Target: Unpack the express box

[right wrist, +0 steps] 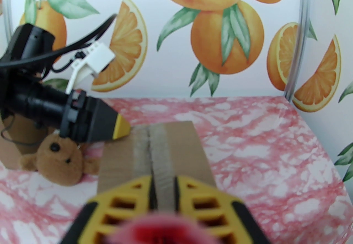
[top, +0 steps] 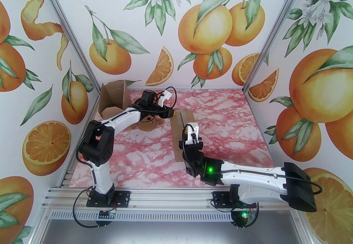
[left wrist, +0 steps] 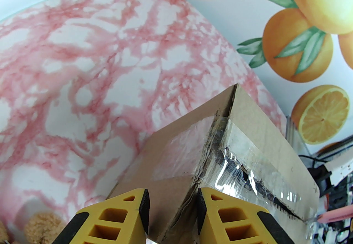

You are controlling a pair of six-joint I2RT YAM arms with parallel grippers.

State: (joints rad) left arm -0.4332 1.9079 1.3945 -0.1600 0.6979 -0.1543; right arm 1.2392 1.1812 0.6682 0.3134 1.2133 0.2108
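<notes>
Top external: I see the express box (top: 176, 141) lying flat mid-table (top: 234, 132), long axis running away from the bases, one gripper at each end. The left gripper (top: 172, 113) is at the far-left corner and the right gripper (top: 187, 127) is over the near end. In the left wrist view the yellow fingers (left wrist: 220, 215) straddle that corner with cardboard filling the gap between the pads, so I read it as clamped on the box. Clear tape (left wrist: 248, 152) runs along the centre seam, wrinkled and split, with a dark gap showing through. The faces I can see are plain brown cardboard. A pink bar (left wrist: 331, 214) sits at the other end of the seam, beside the right arm's hardware. In the right wrist view the jaws are nearly together, a narrow slot lined up with the tape strip. A blurred pink-red shape (right wrist: 162, 230) sits right under the lens, and I can't tell whether it's gripped. A brown teddy bear (right wrist: 59, 160) lies on the table just left of the box, under the left arm. An opened carton (top: 113, 99) stands in the far-left corner.
</notes>
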